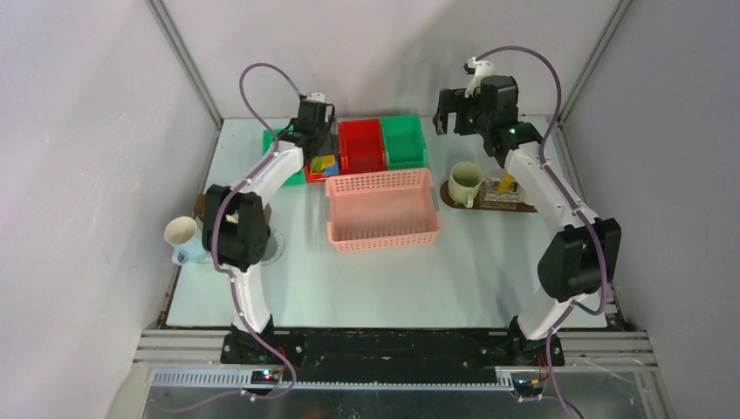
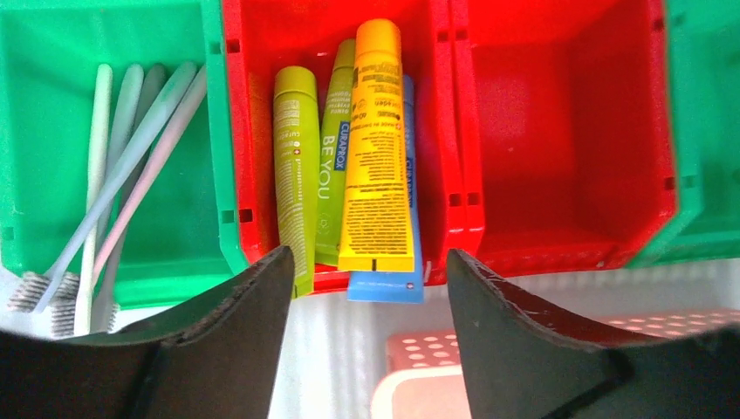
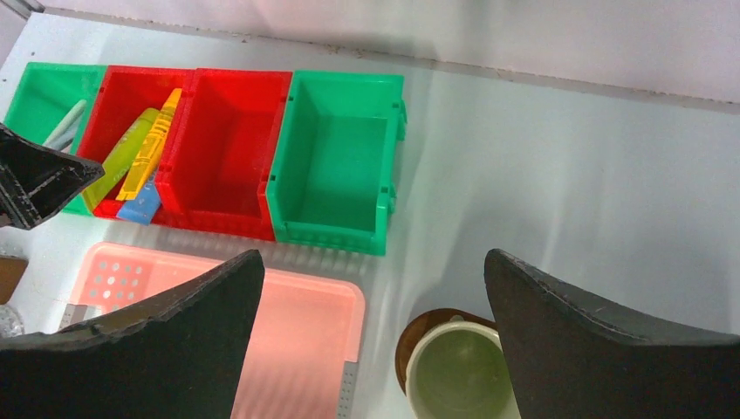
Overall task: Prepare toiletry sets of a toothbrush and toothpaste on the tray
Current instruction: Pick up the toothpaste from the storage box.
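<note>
Left gripper (image 2: 368, 257) (jaws apart) hangs over red bin (image 2: 255, 52) of toothpaste tubes (image 2: 375, 148).

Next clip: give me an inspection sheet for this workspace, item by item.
Surface: pale table, no spills seen.
Job's things: cream mug and a clear holder with a yellow item on the tray; tubes in a red bin; toothbrushes in a green bin; white mug at the left edge.
Clutter: empty pink basket; other red bin and far green bin empty.
Hands: left hand open over the tubes, holding nothing; right hand open, raised, empty.
Cables: purple cable looped over each arm.
Surroundings: grey walls, metal frame.
</note>
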Robot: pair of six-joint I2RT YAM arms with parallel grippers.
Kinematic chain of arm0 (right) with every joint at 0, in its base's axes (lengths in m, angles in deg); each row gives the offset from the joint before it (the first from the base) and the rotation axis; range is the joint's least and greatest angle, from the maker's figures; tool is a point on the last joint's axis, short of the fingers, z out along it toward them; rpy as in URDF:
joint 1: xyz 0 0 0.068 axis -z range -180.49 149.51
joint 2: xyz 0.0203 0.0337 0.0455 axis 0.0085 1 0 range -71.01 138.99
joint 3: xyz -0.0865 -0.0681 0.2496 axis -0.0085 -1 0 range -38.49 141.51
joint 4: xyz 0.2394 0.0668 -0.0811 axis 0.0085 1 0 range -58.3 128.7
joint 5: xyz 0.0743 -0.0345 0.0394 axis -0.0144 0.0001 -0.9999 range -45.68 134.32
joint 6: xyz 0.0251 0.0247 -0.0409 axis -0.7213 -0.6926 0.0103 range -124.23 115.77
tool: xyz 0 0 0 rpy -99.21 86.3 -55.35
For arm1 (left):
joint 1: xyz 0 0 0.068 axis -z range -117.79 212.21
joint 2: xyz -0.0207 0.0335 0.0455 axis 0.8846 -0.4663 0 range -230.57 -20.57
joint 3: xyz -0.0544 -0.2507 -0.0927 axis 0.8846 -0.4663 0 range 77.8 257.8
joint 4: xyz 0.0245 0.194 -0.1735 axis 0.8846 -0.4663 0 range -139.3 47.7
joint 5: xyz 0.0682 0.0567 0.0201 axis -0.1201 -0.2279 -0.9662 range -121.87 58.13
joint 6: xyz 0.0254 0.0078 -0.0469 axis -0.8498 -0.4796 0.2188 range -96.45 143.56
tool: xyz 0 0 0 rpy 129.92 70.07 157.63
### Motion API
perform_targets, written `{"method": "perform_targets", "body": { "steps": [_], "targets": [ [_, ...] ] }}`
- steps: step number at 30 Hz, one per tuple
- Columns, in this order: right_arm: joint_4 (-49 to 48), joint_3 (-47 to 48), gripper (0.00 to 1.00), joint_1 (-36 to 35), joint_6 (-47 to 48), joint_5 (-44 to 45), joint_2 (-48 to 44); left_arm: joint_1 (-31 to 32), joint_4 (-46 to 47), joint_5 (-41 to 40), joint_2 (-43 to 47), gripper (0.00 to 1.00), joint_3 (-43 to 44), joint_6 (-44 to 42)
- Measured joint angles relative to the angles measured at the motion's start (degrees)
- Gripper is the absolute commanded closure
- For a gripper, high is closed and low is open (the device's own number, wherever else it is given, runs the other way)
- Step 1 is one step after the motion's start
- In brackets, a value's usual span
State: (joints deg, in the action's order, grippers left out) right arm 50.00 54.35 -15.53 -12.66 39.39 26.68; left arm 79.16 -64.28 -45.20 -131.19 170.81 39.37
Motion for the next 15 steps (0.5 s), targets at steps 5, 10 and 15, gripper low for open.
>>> {"method": "perform_targets", "body": {
  "steps": [5, 10, 15],
  "targets": [
    [0.02, -2.23, 0.00, 0.00, -0.07, 1.46, -1.88, -0.26, -0.81, 0.02, -3.15, 0.34, 0.13, -3.63],
    [-0.07, -3.82, 0.01, 0.02, -0.09, 2.16, -2.86, -0.33, -1.36, 0.59, -4.87, 0.34, 0.13, -7.08],
    [0.00, -5.42, 0.00, 0.02, -0.09, 2.32, -3.45, -0.24, -1.09, 1.57, -5.16, 0.34, 0.11, -10.14]
  ]
}}
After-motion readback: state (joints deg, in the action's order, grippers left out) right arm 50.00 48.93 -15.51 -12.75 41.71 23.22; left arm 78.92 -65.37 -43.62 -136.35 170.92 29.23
